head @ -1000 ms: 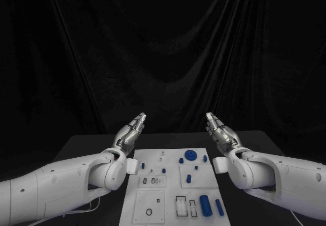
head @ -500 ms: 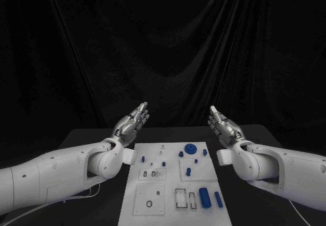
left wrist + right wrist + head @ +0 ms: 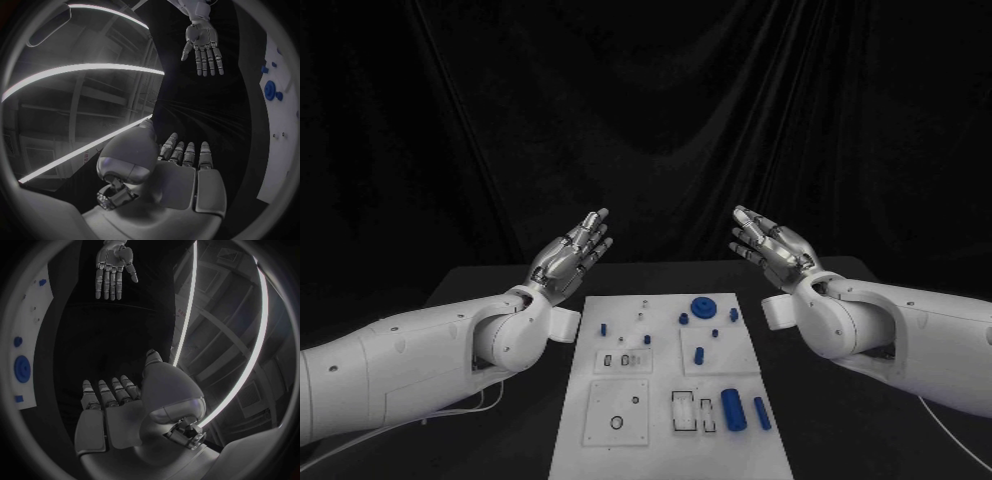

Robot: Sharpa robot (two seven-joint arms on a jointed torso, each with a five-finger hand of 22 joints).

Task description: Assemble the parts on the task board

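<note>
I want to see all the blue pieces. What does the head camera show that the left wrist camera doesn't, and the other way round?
Head view alone: the whole task board, with the long blue cylinders at its near end and the arms reaching in from both sides.

Left wrist view alone: the left hand from behind, fingers straight and empty, and the right hand's open palm.

Both: the two raised, empty hands, the board's edge, and the round blue gear, also at.
</note>
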